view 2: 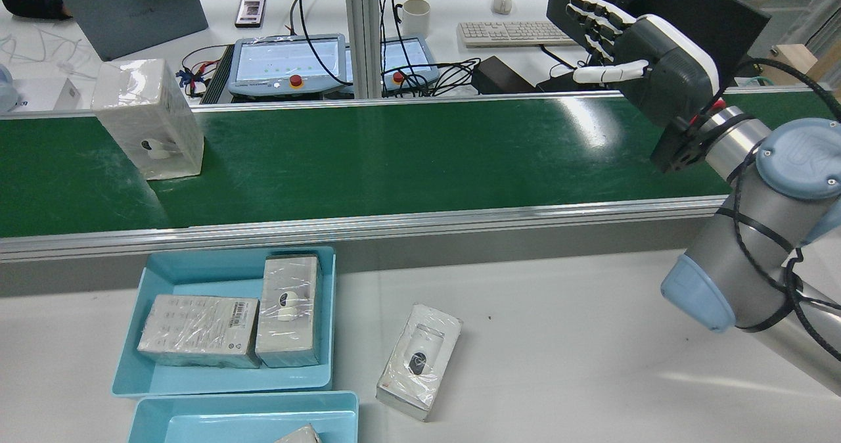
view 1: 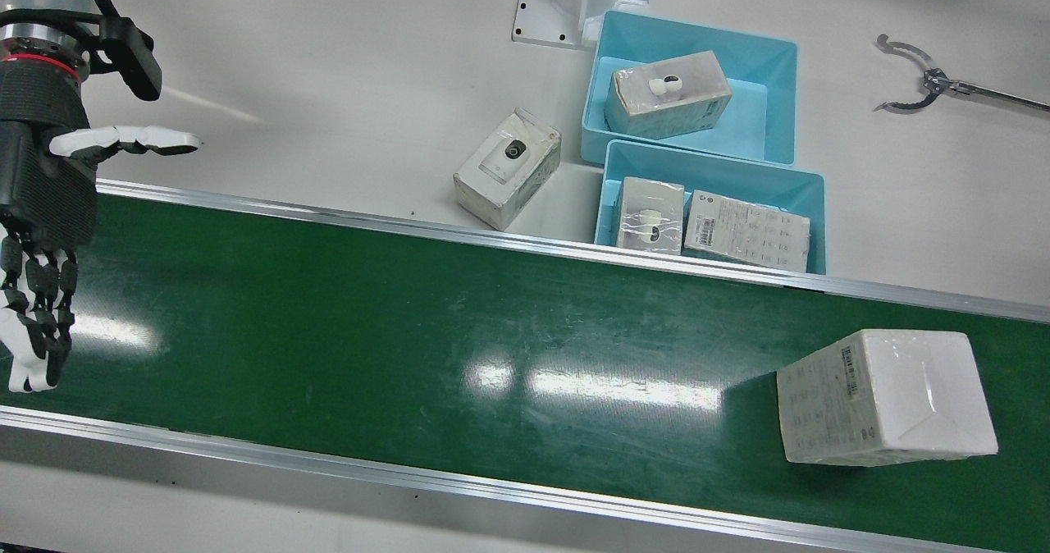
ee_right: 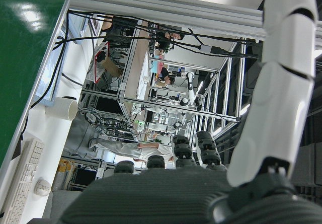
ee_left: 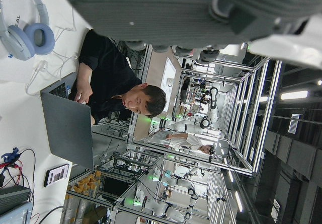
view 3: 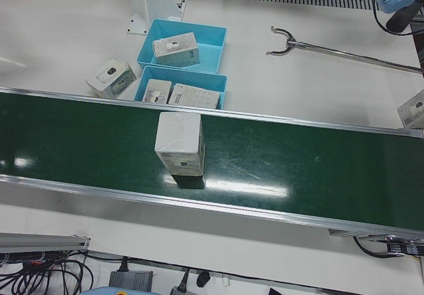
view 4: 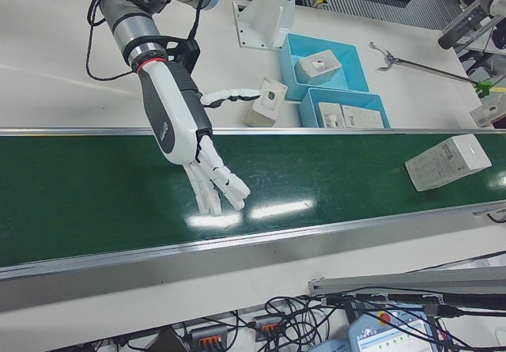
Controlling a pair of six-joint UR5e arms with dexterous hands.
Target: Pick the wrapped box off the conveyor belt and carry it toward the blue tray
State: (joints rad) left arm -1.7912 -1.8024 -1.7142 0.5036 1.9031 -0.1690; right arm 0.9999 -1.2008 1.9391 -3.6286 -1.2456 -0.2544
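The wrapped box stands on the green conveyor belt, white and film-covered, also in the rear view and left-front view. My right hand hovers open over the belt's opposite end, fingers spread and nothing in it; it shows again in the rear view and right-front view. Two blue trays sit beside the belt, holding wrapped boxes. Of my left hand only the palm and finger bases show, apart, with nothing held.
A loose wrapped box lies on the white table left of the trays. A metal grabber tool rests on the table beyond them. Another box sits at the belt's far end. Past the belt are monitors, a laptop and a seated person.
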